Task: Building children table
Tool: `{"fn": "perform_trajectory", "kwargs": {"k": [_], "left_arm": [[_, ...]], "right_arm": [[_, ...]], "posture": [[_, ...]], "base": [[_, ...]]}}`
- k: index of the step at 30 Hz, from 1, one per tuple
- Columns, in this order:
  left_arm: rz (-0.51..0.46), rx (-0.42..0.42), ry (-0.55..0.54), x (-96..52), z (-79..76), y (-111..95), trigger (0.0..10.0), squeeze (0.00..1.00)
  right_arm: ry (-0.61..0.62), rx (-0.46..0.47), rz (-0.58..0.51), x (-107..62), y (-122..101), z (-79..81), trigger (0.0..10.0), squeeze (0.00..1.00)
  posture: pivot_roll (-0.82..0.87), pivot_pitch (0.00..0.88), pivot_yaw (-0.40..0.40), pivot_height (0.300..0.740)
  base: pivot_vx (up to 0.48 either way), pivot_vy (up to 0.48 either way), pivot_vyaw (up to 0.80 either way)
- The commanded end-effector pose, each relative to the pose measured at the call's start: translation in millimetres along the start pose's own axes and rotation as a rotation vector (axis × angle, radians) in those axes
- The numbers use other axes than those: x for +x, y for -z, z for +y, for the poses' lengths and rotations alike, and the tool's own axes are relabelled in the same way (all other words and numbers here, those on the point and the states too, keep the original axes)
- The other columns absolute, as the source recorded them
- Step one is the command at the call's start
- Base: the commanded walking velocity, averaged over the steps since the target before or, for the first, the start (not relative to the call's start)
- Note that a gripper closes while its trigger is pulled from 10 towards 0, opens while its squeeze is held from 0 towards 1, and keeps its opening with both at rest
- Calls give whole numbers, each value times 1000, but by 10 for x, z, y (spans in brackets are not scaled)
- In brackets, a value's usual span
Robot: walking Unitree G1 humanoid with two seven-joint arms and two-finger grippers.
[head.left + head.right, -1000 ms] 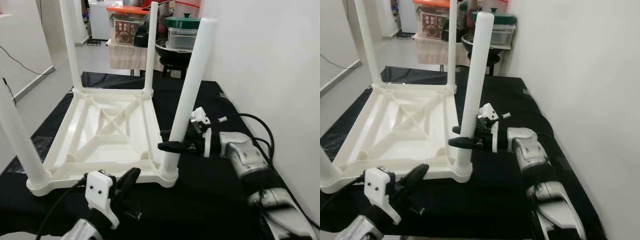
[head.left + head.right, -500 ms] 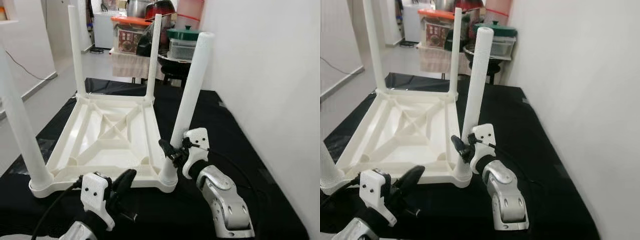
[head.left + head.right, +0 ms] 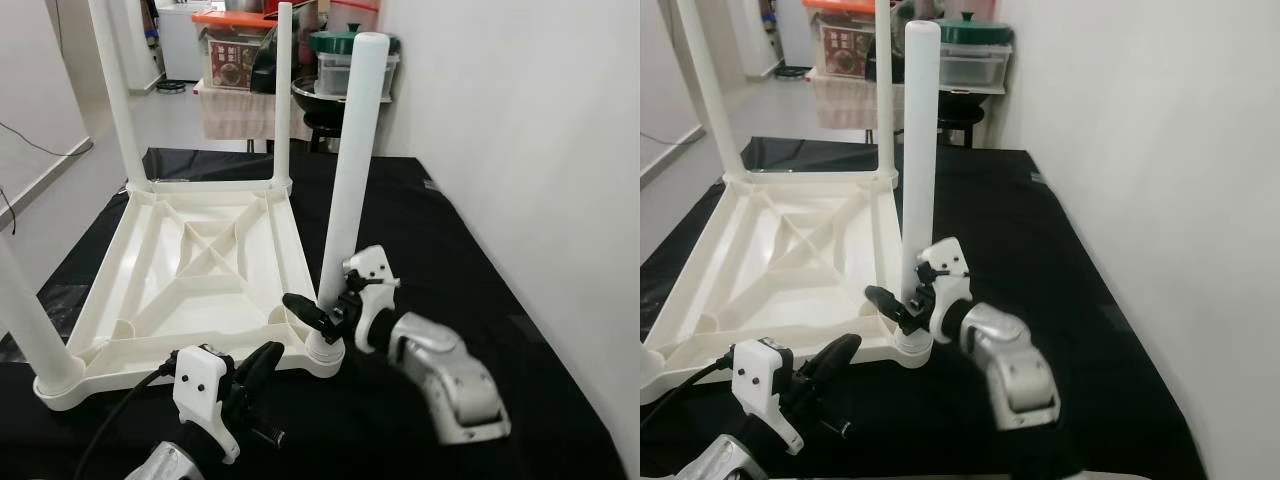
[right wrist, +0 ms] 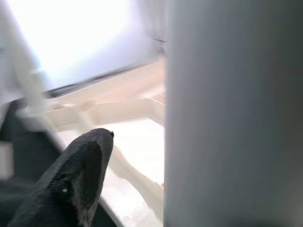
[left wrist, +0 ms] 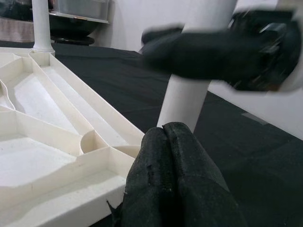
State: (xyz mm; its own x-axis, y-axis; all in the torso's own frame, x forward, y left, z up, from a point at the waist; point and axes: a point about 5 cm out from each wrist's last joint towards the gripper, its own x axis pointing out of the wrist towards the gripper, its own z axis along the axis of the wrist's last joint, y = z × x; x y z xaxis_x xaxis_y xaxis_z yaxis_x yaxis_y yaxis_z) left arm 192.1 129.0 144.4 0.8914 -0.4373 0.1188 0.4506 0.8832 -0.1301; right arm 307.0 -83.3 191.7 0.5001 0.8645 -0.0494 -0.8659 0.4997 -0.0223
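Four white legs stand upright from an inverted white plastic children's table (image 3: pixel 200 270), which rests top-down on a black cloth (image 3: pixel 430 230) over the work surface beside a white wall (image 3: pixel 520 130). Near-right leg (image 3: pixel 345 170) is seated in its corner socket (image 3: pixel 325 350) and rises roughly vertical. Right gripper (image 3: pixel 325 312) is at the base of this leg, just above the socket; its silver forearm (image 3: pixel 445 375) reaches in low from the robot's right, roughly level with the cloth, wrist turned toward the leg. One black finger (image 3: pixel 303 309) projects past the leg on the table side; the right wrist view shows that finger (image 4: pixel 75 175) apart from the leg surface (image 4: pixel 232 113), jaws spread about the leg, and whether the far finger touches it cannot be told. Left gripper (image 3: pixel 258 362) sits low at the near edge of the table, fingers (image 5: pixel 170 175) pressed together and holding nothing, tips pointing toward the same corner socket, just short of the rim. Storage containers (image 3: pixel 345 60) stand in the background beyond the cloth
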Motion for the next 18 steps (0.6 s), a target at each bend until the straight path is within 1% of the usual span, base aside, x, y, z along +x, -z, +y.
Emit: {"fn": "perform_trajectory", "kwargs": {"k": [1,2,4,5,6,7,8,9,10,11,12,13,14,16,18], "left_arm": [[15,-1,11,4,-5,18,9333,0],[15,-1,11,4,-5,18,9333,0],[14,2,8,13,-6,23,9294,0],[14,2,8,13,-6,23,9294,0],[12,7,5,24,-4,28,9098,0],[12,8,4,27,-3,29,9098,0],[12,8,4,27,-3,29,9098,0],[13,8,4,30,-3,31,9059,0],[13,8,4,30,-3,31,9059,0],[13,8,4,30,-3,31,9098,0],[13,8,4,30,-3,31,9098,0],[13,8,4,31,-3,31,9059,0],[13,8,4,31,-3,31,9059,0],[13,7,5,33,-8,32,9059,0],[13,6,6,33,-11,32,9020,0]], "right_arm": [[-153,-21,-3,-11,1,-7,10000,0],[-153,-21,-3,-11,1,-7,10000,0],[-224,-25,7,-48,-15,-66,10000,0],[-224,-25,7,-48,-15,-66,10000,0],[-281,-39,50,-59,9,-202,10000,0],[-290,-37,63,-55,17,-256,10000,0],[-290,-37,63,-55,17,-256,10000,0],[-291,-29,71,-47,22,-308,10000,0],[-291,-29,71,-47,22,-308,10000,0],[-294,1,69,-38,24,-348,7608,0],[-294,1,69,-38,24,-348,7608,0],[-299,21,66,-36,27,-389,0,0],[-299,21,66,-36,27,-389,0,0],[-310,49,62,-45,36,-450,0,0],[-314,51,64,-58,45,-468,0,0]], "posture": [[71,0,-108,740],[71,0,-108,740],[73,0,-108,740],[73,0,-108,740],[81,0,-114,740],[81,0,-114,740],[81,0,-114,740],[82,0,-115,740],[82,0,-115,740],[81,0,-113,740],[81,0,-113,740],[81,0,-113,740],[81,0,-113,740],[80,0,-113,740],[78,0,-113,740]], "base": [[0,0,0],[0,0,0],[0,0,0],[0,0,0],[0,0,0],[0,0,0],[0,0,0],[0,0,0],[0,0,0],[0,0,0],[0,0,0],[0,0,0],[0,0,0],[0,0,0],[0,0,0]]}}
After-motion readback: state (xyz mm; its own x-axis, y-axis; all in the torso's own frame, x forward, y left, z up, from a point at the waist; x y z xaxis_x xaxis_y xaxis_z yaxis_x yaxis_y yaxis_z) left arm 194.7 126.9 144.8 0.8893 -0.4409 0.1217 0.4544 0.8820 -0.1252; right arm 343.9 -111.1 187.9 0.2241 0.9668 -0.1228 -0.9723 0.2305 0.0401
